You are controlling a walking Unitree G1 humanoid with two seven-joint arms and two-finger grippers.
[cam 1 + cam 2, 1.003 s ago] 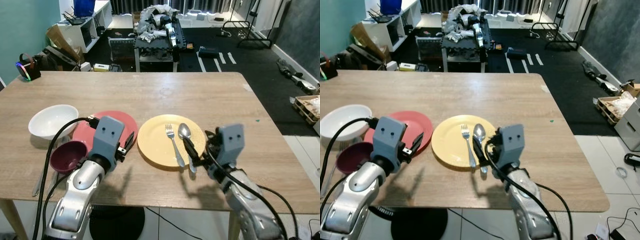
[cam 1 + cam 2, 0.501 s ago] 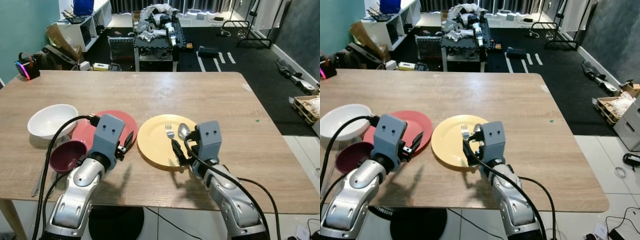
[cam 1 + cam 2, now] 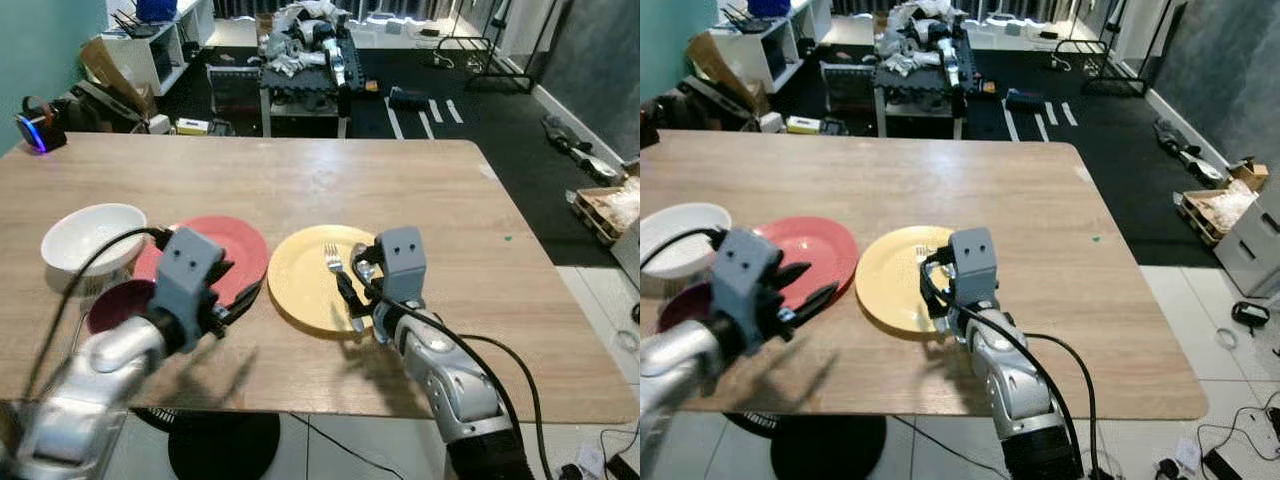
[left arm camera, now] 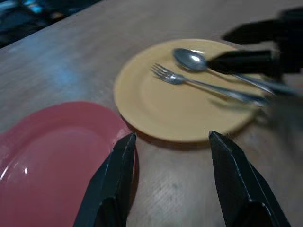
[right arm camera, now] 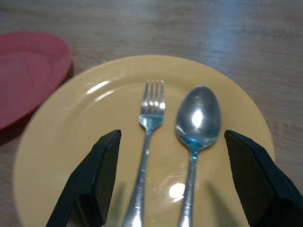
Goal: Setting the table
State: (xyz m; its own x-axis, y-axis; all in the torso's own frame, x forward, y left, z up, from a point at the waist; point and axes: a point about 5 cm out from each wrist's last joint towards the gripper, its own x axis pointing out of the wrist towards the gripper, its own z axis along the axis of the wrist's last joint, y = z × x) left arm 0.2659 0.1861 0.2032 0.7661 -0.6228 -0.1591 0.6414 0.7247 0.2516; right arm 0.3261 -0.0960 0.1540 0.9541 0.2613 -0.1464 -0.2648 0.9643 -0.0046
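Observation:
A yellow plate (image 3: 300, 290) lies near the table's front middle with a fork (image 5: 150, 113) and a spoon (image 5: 198, 116) side by side on it. My right gripper (image 3: 355, 292) hangs low over the plate's near right part, open. Its fingers (image 5: 94, 184) stand on either side of both handles without touching them. A red plate (image 3: 215, 250) lies just left of the yellow one. My left gripper (image 3: 238, 290) hovers open over the gap between the two plates, its fingers (image 4: 113, 189) holding nothing. A white bowl (image 3: 90, 230) and a maroon bowl (image 3: 112, 308) sit further left.
The wooden table (image 3: 300, 180) is bare across its far half and right side. A small device with a blue light (image 3: 35, 132) stands at the far left corner. Beyond the table, a cluttered cart (image 3: 300, 70) and shelves (image 3: 150, 45) stand on the dark floor.
My right gripper has moved left from the plate's right rim to over the fork and spoon. The camera has shifted, and my left arm has dropped back a little to the left.

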